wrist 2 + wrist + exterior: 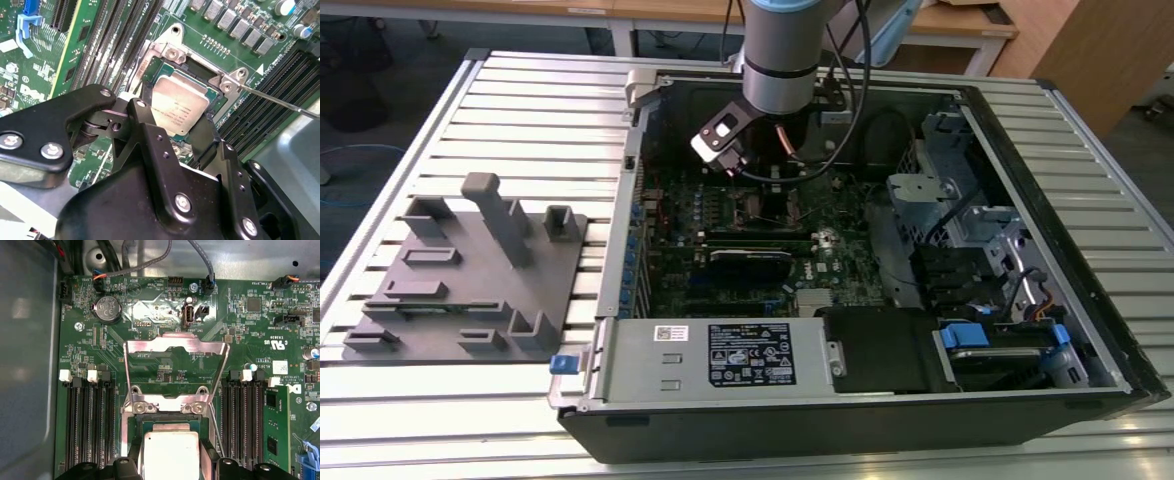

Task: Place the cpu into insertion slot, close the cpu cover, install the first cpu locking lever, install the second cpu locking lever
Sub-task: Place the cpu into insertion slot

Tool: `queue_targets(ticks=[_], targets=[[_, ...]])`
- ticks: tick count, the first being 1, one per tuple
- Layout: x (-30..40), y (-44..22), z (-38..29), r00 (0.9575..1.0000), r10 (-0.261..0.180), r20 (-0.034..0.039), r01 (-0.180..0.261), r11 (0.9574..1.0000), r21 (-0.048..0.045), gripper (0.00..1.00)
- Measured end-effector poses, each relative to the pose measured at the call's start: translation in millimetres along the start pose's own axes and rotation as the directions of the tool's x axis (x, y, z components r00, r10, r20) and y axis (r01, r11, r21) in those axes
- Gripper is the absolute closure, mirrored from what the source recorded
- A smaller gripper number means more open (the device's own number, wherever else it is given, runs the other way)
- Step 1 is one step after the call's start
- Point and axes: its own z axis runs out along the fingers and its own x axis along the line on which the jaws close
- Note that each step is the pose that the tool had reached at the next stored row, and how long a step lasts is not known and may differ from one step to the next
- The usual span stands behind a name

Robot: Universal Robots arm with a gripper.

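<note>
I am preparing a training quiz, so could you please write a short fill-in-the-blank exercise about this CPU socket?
The cpu sits ____ the insertion slot.
The cpu cover stands ____, not closed.
The circuit board is ____ in colour.
Missing words: in; open; green.

A black-and-white label [750,354] sat on the grey power supply [630,372], with a small white barcode sticker [670,333] beside it. The print on both was too fine to make out. Faint grey lines of print crossed the top of the cpu [177,105], illegible. White lettering and a white sticker [280,365] stood on the green motherboard [240,340]. A white triangle mark [259,68] sat on the board near the cpu.
</note>
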Motion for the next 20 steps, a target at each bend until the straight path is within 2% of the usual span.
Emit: queue_targets(ticks=[20], targets=[[0.1, 2.5, 0.3, 1.0, 0.0, -0.0002, 0.0, 1.0, 0.0002, 0.46]])
